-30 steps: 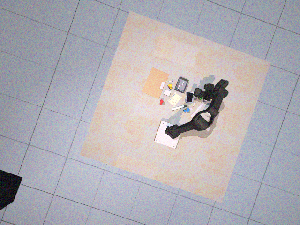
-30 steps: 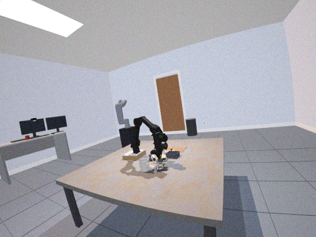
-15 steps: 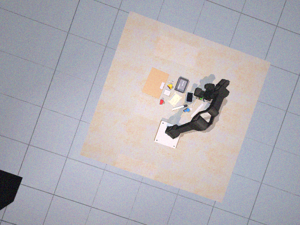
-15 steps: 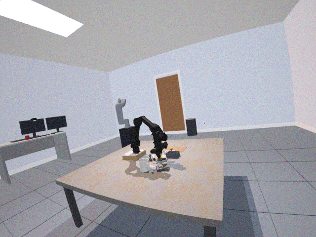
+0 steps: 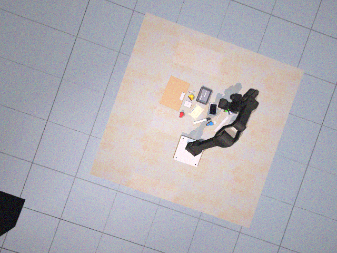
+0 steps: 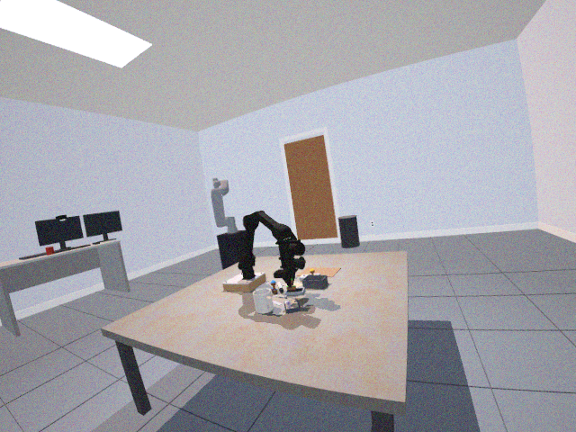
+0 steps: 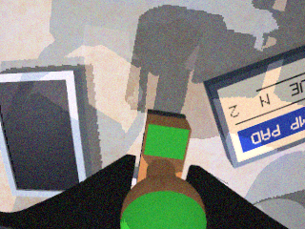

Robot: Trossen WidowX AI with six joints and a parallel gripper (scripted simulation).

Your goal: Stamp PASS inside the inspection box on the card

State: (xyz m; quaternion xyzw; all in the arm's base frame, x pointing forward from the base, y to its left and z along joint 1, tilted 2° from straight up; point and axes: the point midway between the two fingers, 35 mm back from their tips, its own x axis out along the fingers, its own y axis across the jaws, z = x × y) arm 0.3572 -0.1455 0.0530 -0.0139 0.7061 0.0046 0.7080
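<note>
My gripper is shut on a wooden stamp with a round green top and a green patch on its block. The stamp is upright above the bench, between the open ink pad and its lid; its print face is hidden. The dark ink pad lies left of the stamp in the wrist view. The lid, lettered PAD, lies to the right. A pale yellow card lies beyond the pad in the top view; its print is too small to read.
A grey tray stands near a yellow stamp. A blue stamp and a marker lie nearer the arm's base. A red stamp and an orange-tan sheet are farther left. A white cup stands near the gripper.
</note>
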